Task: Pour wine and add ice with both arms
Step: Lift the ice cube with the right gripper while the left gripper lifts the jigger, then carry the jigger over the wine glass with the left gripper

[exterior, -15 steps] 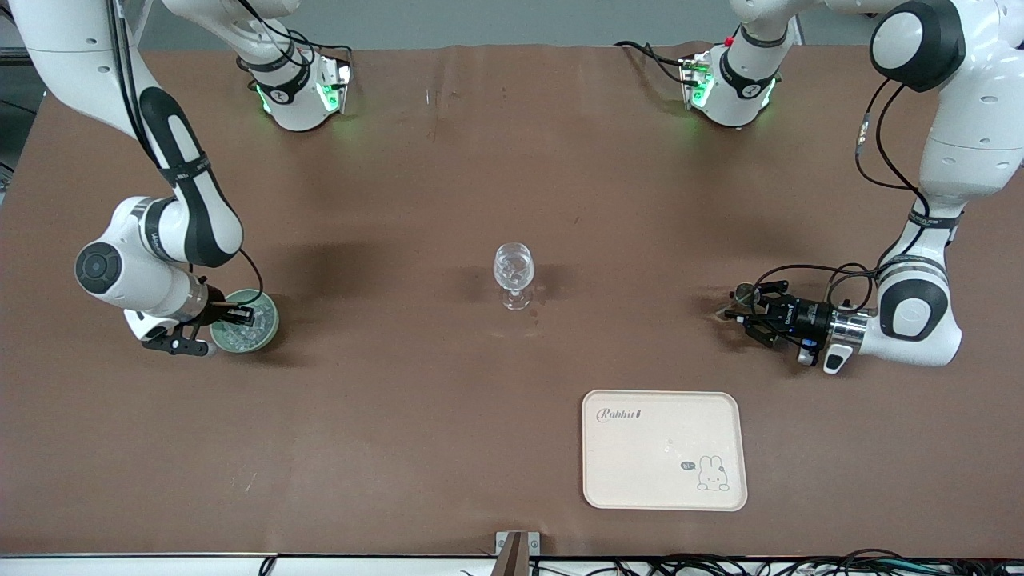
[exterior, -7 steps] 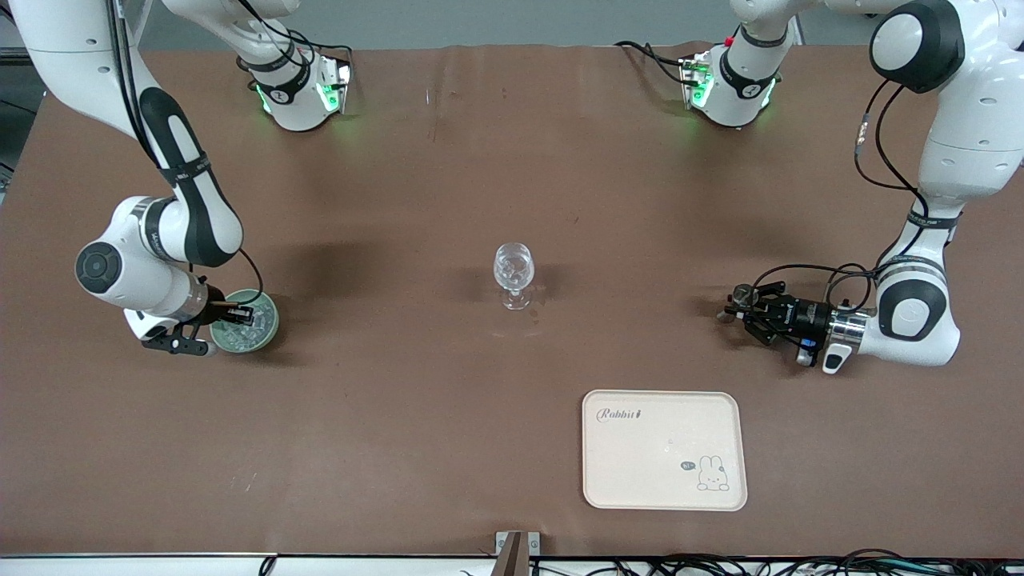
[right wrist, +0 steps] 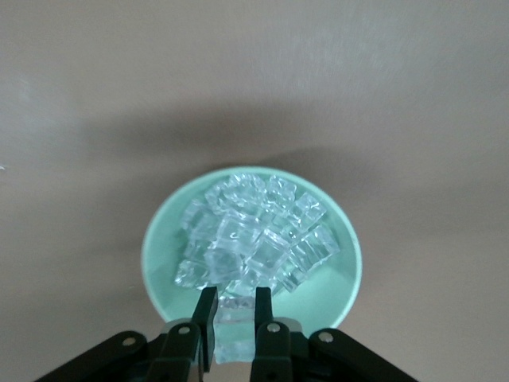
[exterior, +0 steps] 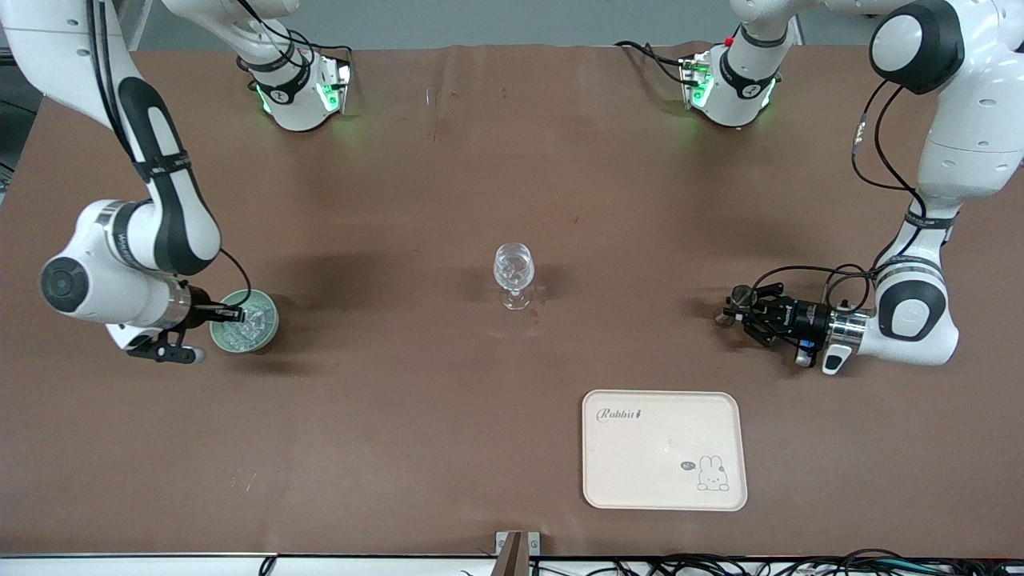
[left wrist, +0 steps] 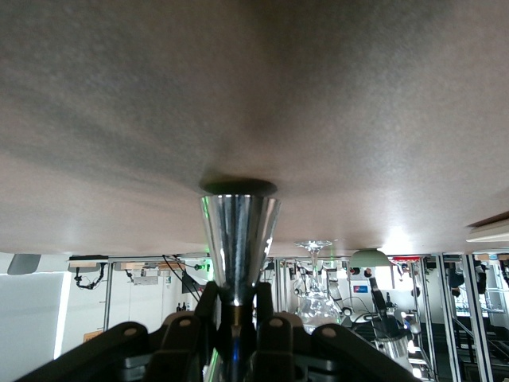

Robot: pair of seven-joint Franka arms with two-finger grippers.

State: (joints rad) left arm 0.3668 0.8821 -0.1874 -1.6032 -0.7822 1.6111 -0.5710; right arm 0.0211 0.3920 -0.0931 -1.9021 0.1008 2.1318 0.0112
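My right gripper (exterior: 232, 314) is low over the pale green bowl (exterior: 258, 332) at the right arm's end of the table. In the right wrist view it (right wrist: 236, 298) is shut on one ice cube (right wrist: 236, 328) above the bowl's rim (right wrist: 350, 243), where several more cubes of ice (right wrist: 254, 239) lie piled. My left gripper (exterior: 732, 308) is shut on a small shiny metal cone cup (exterior: 744, 297). In the left wrist view it (left wrist: 236, 296) grips the cup (left wrist: 238, 239) at its narrow part, wide end at the table. The clear stemmed glass (exterior: 513, 276) stands mid-table.
A cream tray (exterior: 664, 450) with a rabbit print lies nearer the front camera than the left gripper. Both arm bases stand along the table's edge farthest from the camera. The left wrist view also shows the glass (left wrist: 314, 290) and the bowl (left wrist: 370, 259) in the distance.
The right arm's elbow and wrist have drawn back toward its end of the table, the gripper still at the bowl. The left gripper with the metal cup has shifted slightly.
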